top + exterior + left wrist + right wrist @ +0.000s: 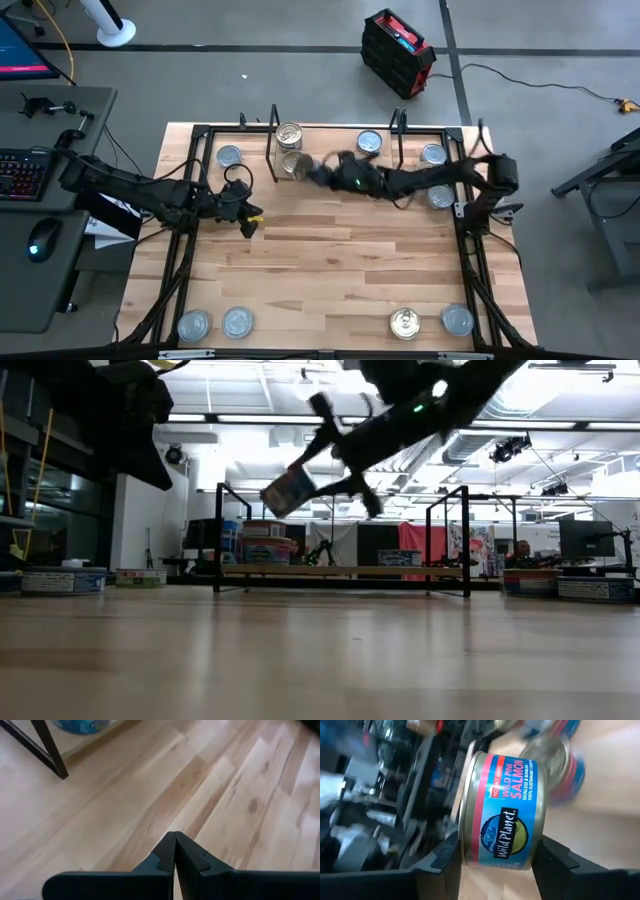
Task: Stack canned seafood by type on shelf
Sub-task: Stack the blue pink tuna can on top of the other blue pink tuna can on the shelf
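Carrying: the right gripper (496,857) is holding a salmon tin (501,810) tilted in the air, its fingers pressing on the tin's flat ends, lid and base.
Tin position: in the high view the tin (292,165) is showing left of centre in the upper part of the frame, just below a gold tin (289,134) that is sitting on the shelf (335,140).
Low view: the tin (289,489) is hanging slanted above the shelf board (345,571), clear of it.
Left side: the left gripper (175,851) is waiting over bare bench at the left of the high view, fingers pressed together on nothing.
Handling: the tin is looking rigid and dense for its size; its paper label is probably giving some friction, while the metal ends are likely slick, so a tilted hold could be slipping. Gripping across the flat faces seems sound.
Surroundings: silver-blue tins are sitting along the top of the high view, such as one on the shelf (369,142) and one at upper left (229,156); more are lying along the bottom edge, including another gold tin (405,323).
Obstacles: the black wire upright (272,130) is standing just left of the gold tin, so the lowering path is looking narrow there.
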`<state>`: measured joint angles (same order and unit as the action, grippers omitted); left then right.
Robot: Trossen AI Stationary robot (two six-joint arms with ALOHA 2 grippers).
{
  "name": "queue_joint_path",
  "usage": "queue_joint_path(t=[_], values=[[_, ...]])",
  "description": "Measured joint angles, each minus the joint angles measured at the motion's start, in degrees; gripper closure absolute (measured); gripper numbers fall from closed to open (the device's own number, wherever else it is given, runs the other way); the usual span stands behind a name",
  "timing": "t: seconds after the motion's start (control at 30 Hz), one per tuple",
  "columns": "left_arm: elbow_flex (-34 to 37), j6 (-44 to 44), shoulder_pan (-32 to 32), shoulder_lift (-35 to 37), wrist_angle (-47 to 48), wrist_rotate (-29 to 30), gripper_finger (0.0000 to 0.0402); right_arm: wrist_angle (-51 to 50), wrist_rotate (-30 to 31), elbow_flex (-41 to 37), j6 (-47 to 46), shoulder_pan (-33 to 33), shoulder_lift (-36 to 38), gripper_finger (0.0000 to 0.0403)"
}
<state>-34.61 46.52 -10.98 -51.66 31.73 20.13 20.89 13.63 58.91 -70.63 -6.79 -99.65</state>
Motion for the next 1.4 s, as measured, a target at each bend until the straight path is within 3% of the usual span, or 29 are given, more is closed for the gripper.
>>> queue_joint_path(t=[0.3,0.67,0.97,1.4], values=[[0.0,0.8,0.6,0.0,-1.9,0.0,0.0401,-1.9,-10.8,9.7,-0.4,-6.9,-8.3,0.0238],[0.0,3.3,0.7,0.0,-1.9,-0.1,0.0401,-1.9,-10.5,10.5,-3.7,-8.6,-11.0,0.0238],[0.0,3.5,0.7,0.0,-1.9,-0.1,0.0401,1.0,-9.2,10.5,-4.0,-9.0,-10.9,0.0123],[0.0,3.3,0.7,0.0,-1.9,-0.1,0.0401,-0.3,-13.7,10.5,-4.6,-8.9,-10.9,0.0109]])
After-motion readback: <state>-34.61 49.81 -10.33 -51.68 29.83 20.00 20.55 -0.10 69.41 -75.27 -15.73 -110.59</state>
